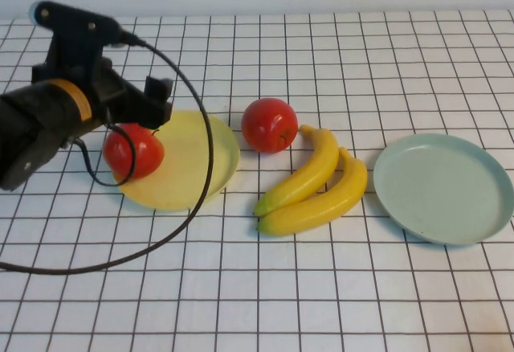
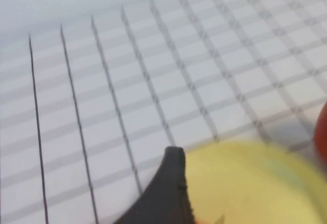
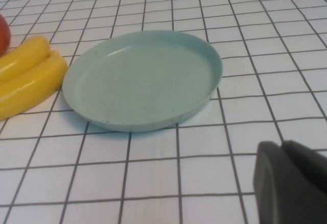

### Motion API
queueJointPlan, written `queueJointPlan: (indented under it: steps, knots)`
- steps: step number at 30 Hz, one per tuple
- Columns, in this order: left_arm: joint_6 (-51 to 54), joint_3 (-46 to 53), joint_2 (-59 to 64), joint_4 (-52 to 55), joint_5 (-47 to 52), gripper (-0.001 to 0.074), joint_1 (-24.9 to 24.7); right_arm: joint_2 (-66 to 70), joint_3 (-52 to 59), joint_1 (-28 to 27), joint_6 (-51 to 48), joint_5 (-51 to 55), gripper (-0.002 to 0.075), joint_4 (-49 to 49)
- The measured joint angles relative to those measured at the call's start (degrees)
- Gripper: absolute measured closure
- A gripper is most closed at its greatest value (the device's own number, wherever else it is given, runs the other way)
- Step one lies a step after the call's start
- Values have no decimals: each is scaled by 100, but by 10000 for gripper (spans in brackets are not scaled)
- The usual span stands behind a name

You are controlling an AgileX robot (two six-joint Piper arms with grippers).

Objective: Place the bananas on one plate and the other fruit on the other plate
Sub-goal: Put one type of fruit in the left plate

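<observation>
On the white tabletop (image 1: 321, 288) ruled with a dark grid, the left tool (image 1: 148, 115) hangs over the left part of the round, shallow yellow plate (image 1: 189, 167), its fingers spread wide and gripping nothing. One glossy round red apple (image 1: 132, 151) sits directly beneath it on the plate's left edge, partly covered by the arm and its looping black cable (image 1: 205, 183). In the left wrist view a single dark fingertip (image 2: 171, 183) juts out above the blurred yellow plate (image 2: 255, 183), and a sliver of red shows at the frame's edge. The second glossy red apple (image 1: 270, 124) stands on the tabletop just beside the yellow plate's right rim, apart from the left tool. To the right of that apple lie the two smooth, curved yellow bananas (image 1: 317, 183), side by side and touching each other, with the upper one's tip near the apple. Just beside their right ends rests the round, shallow, pale blue-green plate (image 1: 443, 187), with nothing on it. The right tool (image 3: 294, 183) does not appear in the high view; in the right wrist view its dark jaws are closed together, holding nothing, low over the tabletop near the pale blue-green plate (image 3: 143, 81), with the bananas (image 3: 28, 75) lying on the far side of that plate from it.
</observation>
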Motion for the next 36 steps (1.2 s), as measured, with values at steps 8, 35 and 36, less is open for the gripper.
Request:
queueJointPlan:
  steps: [8, 35, 36]
  knots:
    - [575, -1423, 227, 94, 1688, 67, -1034, 0, 0, 0, 0, 0, 741, 0]
    - [3592, -3660, 3345, -2806, 2191, 67, -1573, 0, 0, 0, 0, 0, 741, 0]
    - [3632, -3660, 3362, -2865, 2206, 67, -1548, 0, 0, 0, 0, 0, 741, 0]
